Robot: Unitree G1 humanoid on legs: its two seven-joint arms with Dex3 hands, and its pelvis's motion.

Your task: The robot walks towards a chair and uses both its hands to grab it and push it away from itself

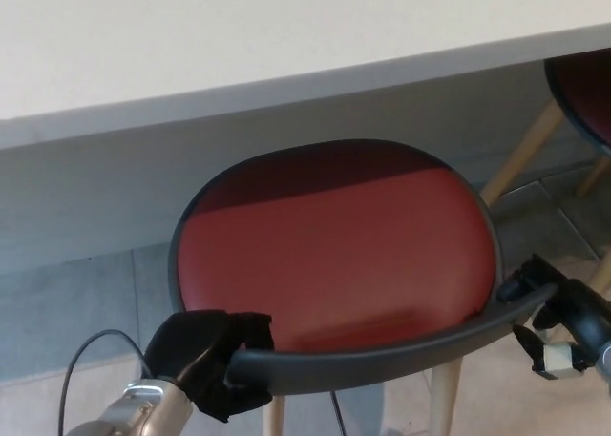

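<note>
Here the chair [334,255] sits half tucked under the white surface [239,45]. The left hand [205,360] and right hand [554,307] each clasp its stiff curved backrest [382,364], likely light enough to slide.

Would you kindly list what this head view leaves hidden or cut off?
- Chair legs: two cut off by the bottom edge, the rest hidden beneath its seat.
- Second chair: cut off by the right edge.
- Right robot hand: partly behind the backrest, arm cut off.
- Left robot hand fingers: grip underside hidden by the backrest.
</note>
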